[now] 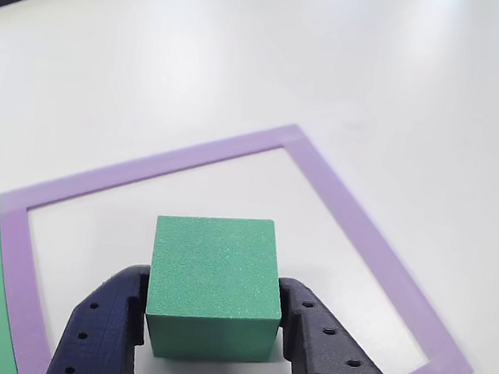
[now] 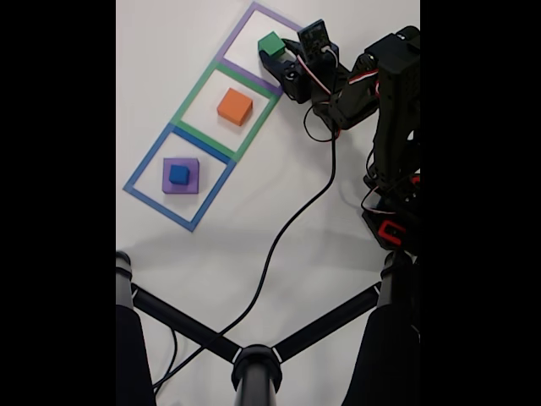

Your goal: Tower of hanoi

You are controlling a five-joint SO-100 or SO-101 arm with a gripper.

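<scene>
While the dark gripper (image 1: 210, 325) is pinching the square green foam block (image 1: 213, 276) low, it is holding it level inside the purple square.

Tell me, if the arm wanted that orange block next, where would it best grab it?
Probably by two opposite flat side faces of the orange block, coming down from above. It sits alone and flat inside the green tape square, with bare table on all sides, so the fingers have room. The gripper already holds the green block across its sides this way.
</scene>
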